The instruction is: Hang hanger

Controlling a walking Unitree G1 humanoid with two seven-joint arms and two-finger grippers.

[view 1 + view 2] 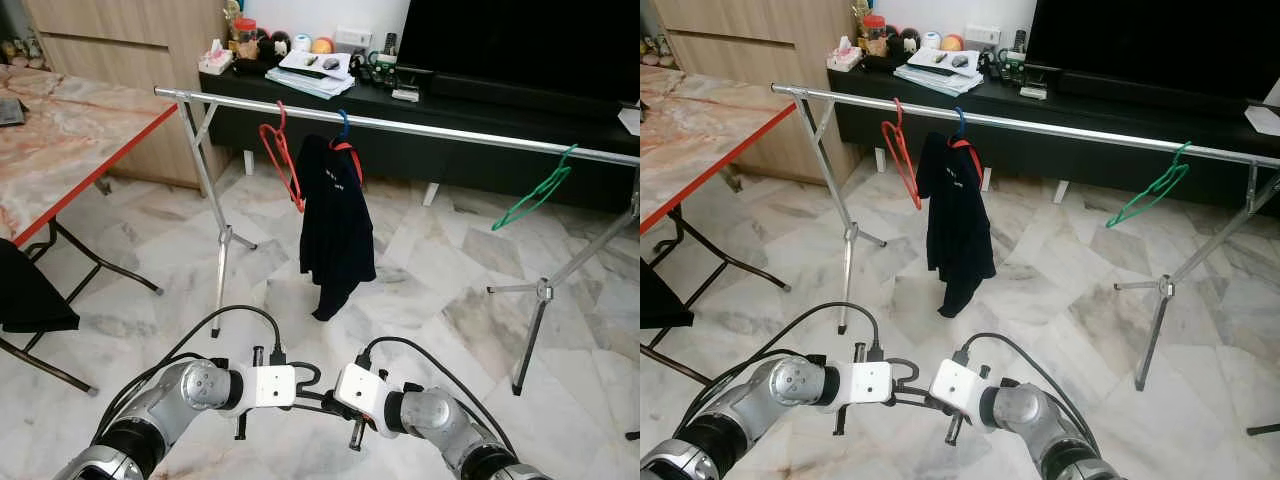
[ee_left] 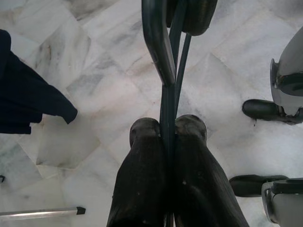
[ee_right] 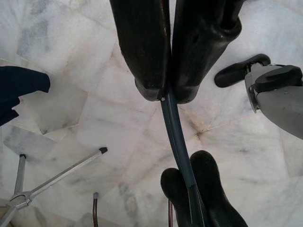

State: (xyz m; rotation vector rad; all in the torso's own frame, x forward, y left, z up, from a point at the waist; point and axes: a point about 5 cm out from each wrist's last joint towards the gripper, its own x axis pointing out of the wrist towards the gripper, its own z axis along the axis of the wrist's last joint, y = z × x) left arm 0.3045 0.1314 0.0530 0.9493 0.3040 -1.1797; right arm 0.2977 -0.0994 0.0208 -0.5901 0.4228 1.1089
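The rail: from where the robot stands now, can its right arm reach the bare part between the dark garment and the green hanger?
Probably not yet. The rail stands well ahead across open floor, and the right pincer sits low, shut on a dark hanger with the left pincer. Nothing blocks the way.

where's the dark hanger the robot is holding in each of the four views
Left eye view: dark hanger low centre, between the two wrists.
Right eye view: low centre, between the wrists again.
Left wrist view: thin bar clamped by the left gripper, running on to the right gripper's fingers.
Right wrist view: bar leaving the right gripper toward the left gripper's fingers.
Shared landmark: the hanging dark garment, at each wrist view's edge.
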